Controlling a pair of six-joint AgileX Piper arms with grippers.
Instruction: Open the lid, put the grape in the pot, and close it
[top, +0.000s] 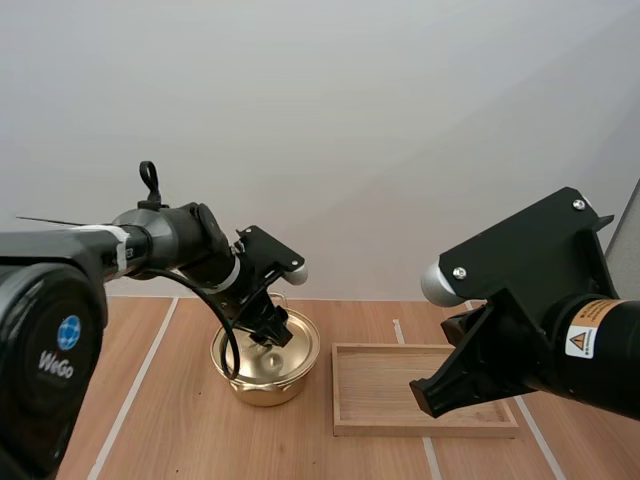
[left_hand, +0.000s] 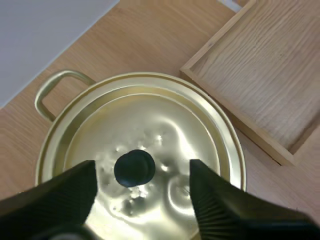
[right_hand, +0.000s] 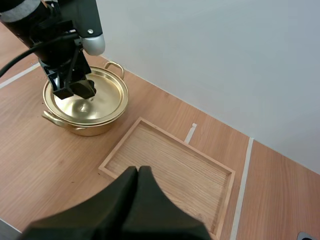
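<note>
A brass pot (top: 266, 380) stands on the wooden table with its lid (left_hand: 145, 145) on, the lid's black knob (left_hand: 134, 167) at its centre. My left gripper (left_hand: 142, 187) hangs open just above the lid, one finger on each side of the knob, clear of it. Seen from above, that gripper (top: 272, 335) is over the pot's middle, and the right wrist view finds it (right_hand: 76, 90) there too. My right gripper (right_hand: 138, 172) is shut on nothing, its fingers together above the near edge of the wooden tray (right_hand: 125, 145). In the high view it (top: 432, 395) hovers by the tray's right part.
The wooden tray (top: 350, 415) lies right of the pot (right_hand: 75, 127) with nothing in it; its corner (left_hand: 210, 85) comes close to the pot's rim. White tape lines (top: 135, 385) cross the table.
</note>
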